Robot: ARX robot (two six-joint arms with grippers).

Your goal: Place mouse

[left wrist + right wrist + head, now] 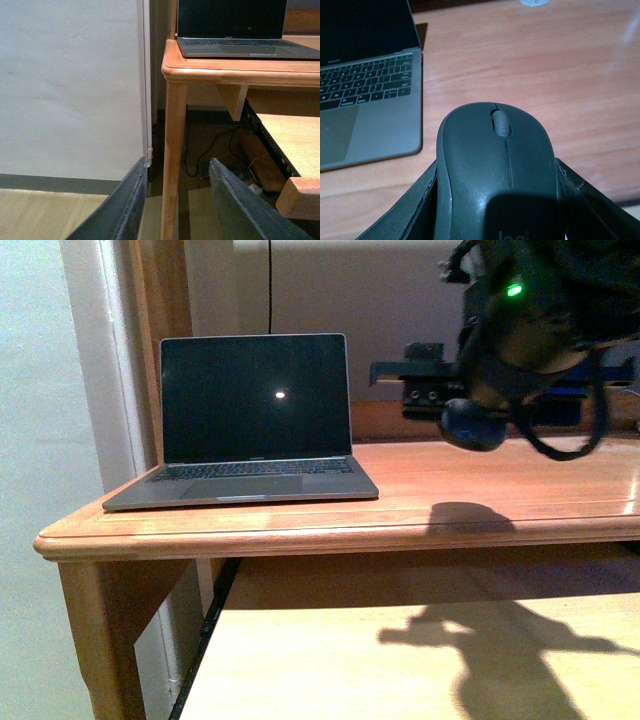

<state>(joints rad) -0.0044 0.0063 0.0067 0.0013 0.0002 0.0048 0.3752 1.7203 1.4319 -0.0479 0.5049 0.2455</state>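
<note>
The dark grey mouse (497, 170) with its scroll wheel facing forward sits clamped between the two fingers of my right gripper (495, 200), which is shut on it. In the front view the mouse (472, 426) hangs in the air above the wooden desk (480, 490), to the right of the open laptop (255, 400), and its shadow falls on the desktop below. My right gripper (490, 405) shows only as a dark mass at the upper right. My left gripper (177, 200) is open, low beside the desk leg (172, 165), holding nothing.
The laptop (365, 100) lies on the desk's left part, its screen dark. Bare wood (545, 75) stretches to the laptop's right. A pull-out shelf (400, 650) sits under the desktop. A wooden rail (420, 380) stands at the desk's back. Cables (220, 150) lie under the desk.
</note>
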